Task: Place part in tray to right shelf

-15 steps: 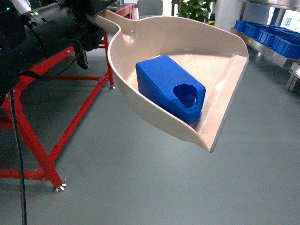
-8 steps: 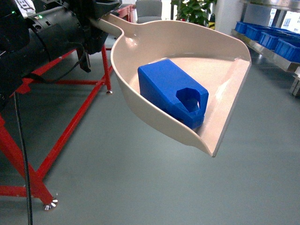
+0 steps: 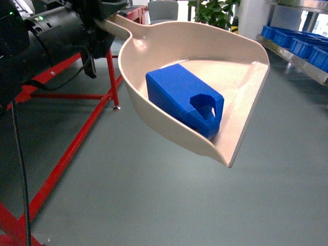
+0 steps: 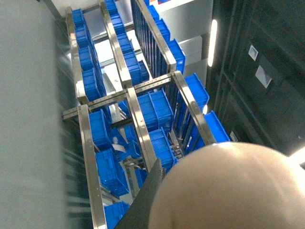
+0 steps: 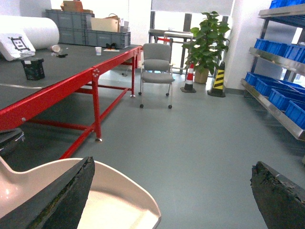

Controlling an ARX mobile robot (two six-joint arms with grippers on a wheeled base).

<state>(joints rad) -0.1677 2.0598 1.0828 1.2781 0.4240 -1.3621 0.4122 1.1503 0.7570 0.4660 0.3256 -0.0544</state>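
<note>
Shifted slightly left and up in the head view since half a second ago, the tray (image 3: pixel 205 51) now sits with the red table frame (image 3: pixel 77 138) lower and farther left behind it, and the right shelf (image 3: pixel 302 48) showing only at the far right edge. Extended forward from the upper left of that view, the left arm carries the tray by its long handle, the left gripper (image 3: pixel 102 20) closed around the handle's end. The scoop is held clear above the grey floor (image 3: pixel 154 205), tilted so its flat open edge faces lower right. Inside it lies the part (image 3: pixel 182 97), resting on its side against the near wall, its cut-out handle hole toward the open edge.

From the left wrist camera, the tray's rounded beige back (image 4: pixel 233 191) fills the lower right, with steel rails and blue crates (image 4: pixel 157 107) of the rack beyond. The right gripper (image 5: pixel 171 191) points forward with its two dark fingers (image 5: pixel 57 200) wide apart, empty, back from the tray (image 5: pixel 119 200). Beyond it stand a grey chair (image 5: pixel 156 67), a potted plant (image 5: pixel 209 40), a striped cone (image 5: pixel 218 78) and the red-legged table, well apart from the shelf on the right (image 5: pixel 274 102).
</note>
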